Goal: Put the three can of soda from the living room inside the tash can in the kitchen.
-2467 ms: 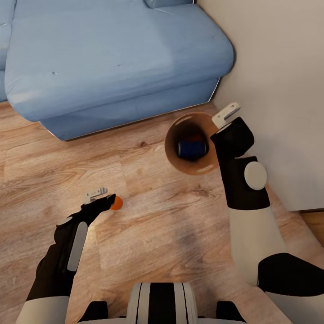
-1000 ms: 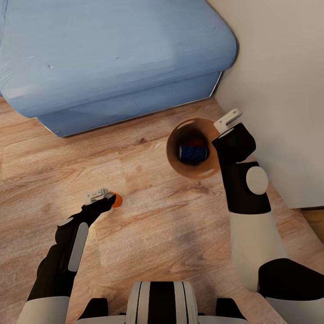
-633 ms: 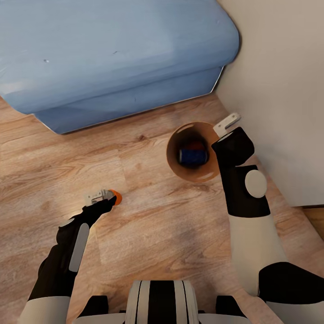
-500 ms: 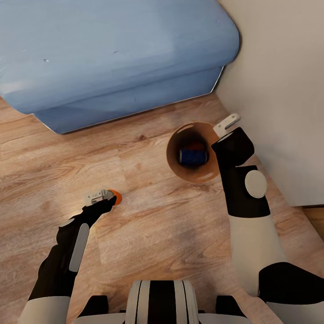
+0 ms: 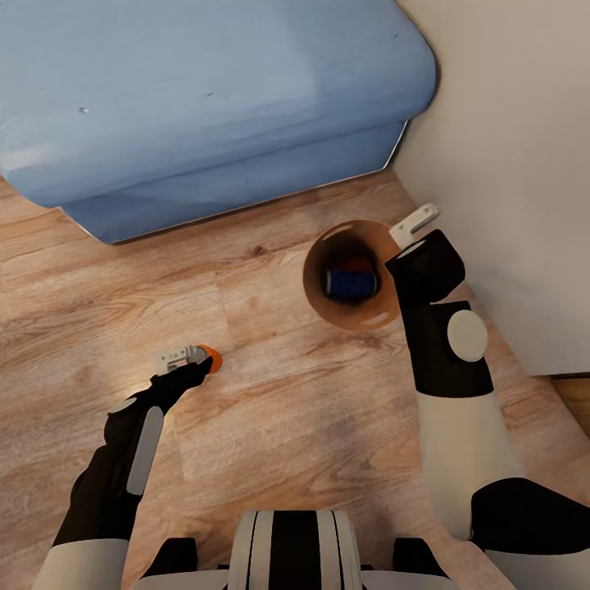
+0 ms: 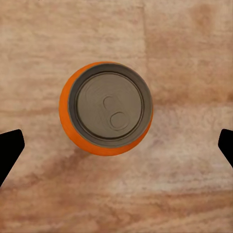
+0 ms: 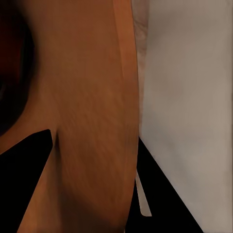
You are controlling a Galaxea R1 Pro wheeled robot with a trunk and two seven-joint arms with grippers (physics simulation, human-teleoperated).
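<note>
An orange can of soda (image 5: pixel 212 358) stands upright on the wood floor, and its silver top (image 6: pixel 110 107) faces the left wrist camera. My left gripper (image 5: pixel 182 357) hovers right above it, open, with the fingertips (image 6: pixel 9 148) wide apart on either side. The tash can (image 5: pixel 315 280), copper-brown inside, sits by the wall. A dark blue can (image 5: pixel 351 283) lies in it with a reddish one (image 5: pixel 355 264) behind. My right gripper (image 5: pixel 407 229) is shut on the tash can's rim (image 7: pixel 97 121), one finger inside and one outside.
A light blue sofa (image 5: pixel 205 98) fills the far side, its base running close to the tash can. A beige wall (image 5: pixel 516 164) stands just right of my right arm. Wood-plank floor (image 5: pixel 287 410) spreads between both arms.
The camera has shifted a little, so the sofa sits differently in view. My left gripper has edged closer over the orange can. The right gripper keeps its hold on the rim.
</note>
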